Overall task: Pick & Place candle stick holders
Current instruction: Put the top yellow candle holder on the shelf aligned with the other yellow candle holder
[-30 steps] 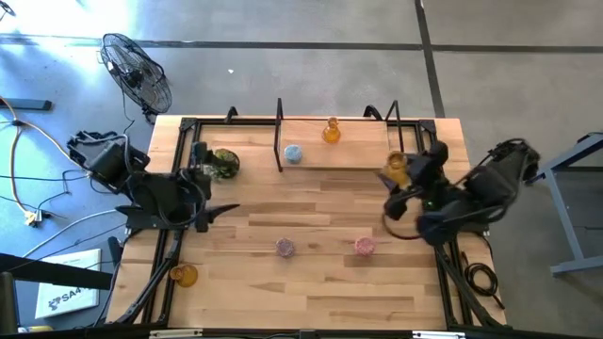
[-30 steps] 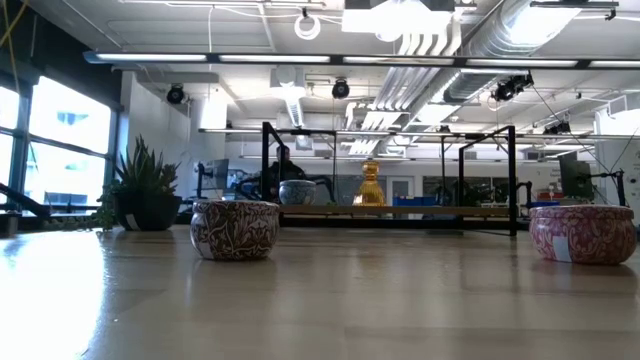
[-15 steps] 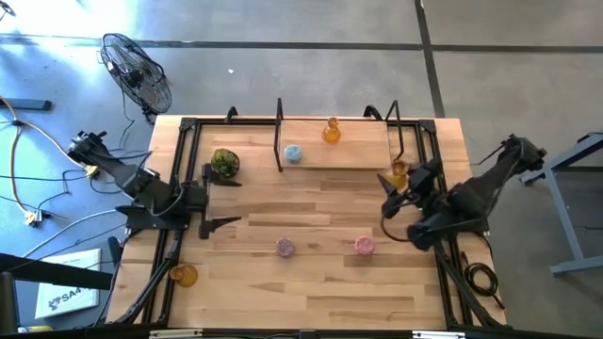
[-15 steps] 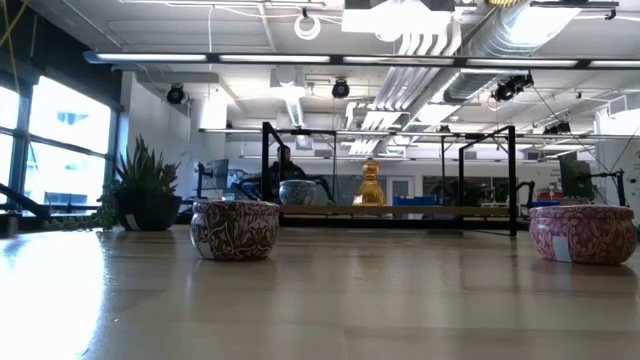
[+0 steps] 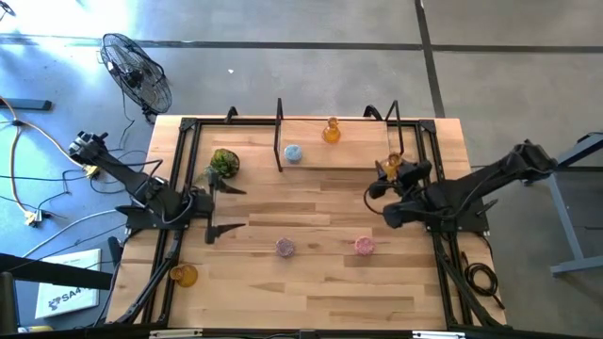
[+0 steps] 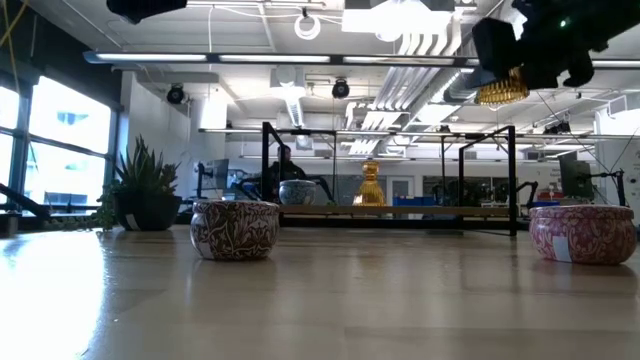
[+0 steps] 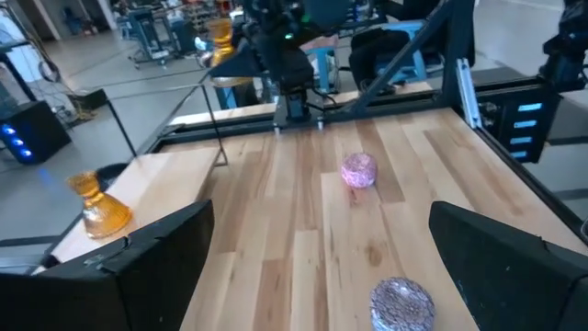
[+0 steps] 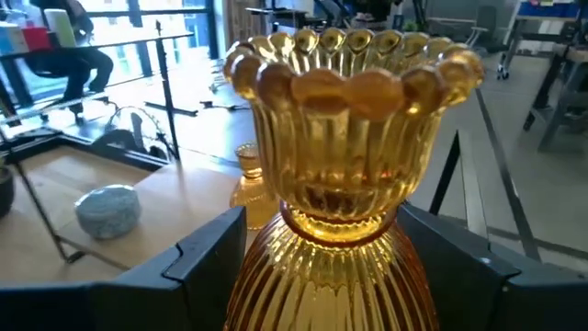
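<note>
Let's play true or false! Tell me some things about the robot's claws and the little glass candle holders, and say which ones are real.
1. The right claw holds an amber candle holder. True.
2. The left claw holds the pink holder. False: it is open and empty; the pink holder sits on the table.
3. A pale blue holder sits on the raised shelf. True.
4. The held amber holder rests on the table. False: the low view shows it lifted in the air.
5. A small green plant stands near the left claw. True.

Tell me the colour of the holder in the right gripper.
Amber holder, ribbed glass; the right wrist view shows it best.
</note>
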{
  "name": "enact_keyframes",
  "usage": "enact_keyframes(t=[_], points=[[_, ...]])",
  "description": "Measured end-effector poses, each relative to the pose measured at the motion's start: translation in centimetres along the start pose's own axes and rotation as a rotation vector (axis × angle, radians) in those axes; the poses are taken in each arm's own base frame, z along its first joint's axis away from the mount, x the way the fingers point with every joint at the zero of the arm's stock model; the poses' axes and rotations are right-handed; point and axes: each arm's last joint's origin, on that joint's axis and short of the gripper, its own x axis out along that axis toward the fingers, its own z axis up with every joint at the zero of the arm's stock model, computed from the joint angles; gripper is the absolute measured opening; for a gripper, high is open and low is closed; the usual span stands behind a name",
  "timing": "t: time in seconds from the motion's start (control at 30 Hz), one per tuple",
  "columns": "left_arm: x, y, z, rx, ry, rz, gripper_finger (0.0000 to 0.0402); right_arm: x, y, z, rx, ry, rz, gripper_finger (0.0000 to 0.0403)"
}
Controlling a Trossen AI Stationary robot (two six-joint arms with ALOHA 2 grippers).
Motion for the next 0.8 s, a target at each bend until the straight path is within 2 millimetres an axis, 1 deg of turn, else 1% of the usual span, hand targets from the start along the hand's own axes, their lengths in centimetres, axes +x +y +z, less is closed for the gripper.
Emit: enact_keyframes(t=[0.13,0.23,0.33,0.43,0.57,0.67,0.8], points=[[0.2,-0.2,-0.8,-0.002,-0.014,-0.003,0.0397,1.1,0.3,-0.9,-0.01,0.03,0.012,0.0262],[0.4,-0.3,-1.5,0.009,-0.018,-0.003,0.0397,2.3,0.7,-1.5,0.019,0.027,0.028,0.0262],[0.5,-0.4,-2.0,0.016,-0.009,-0.004,0.0397,3.4,0.9,-1.8,0.038,0.013,0.087,0.0262],[0.5,-0.4,-2.2,0.003,-0.01,-0.004,0.0397,4.4,0.3,-2.3,0.063,-0.021,0.135,0.0262],[0.5,-0.5,-2.2,-0.004,-0.011,-0.03,0.0397,5.4,-1.0,-3.6,0.102,-0.039,0.125,0.0262],[0.5,-0.6,-2.2,-0.004,-0.012,-0.057,0.0397,5.9,-1.7,-4.6,0.09,-0.023,0.128,0.0262],[0.5,-0.6,-2.2,-0.003,-0.012,-0.058,0.0397,6.4,-1.3,-5.2,0.044,-0.001,0.134,0.0262]])
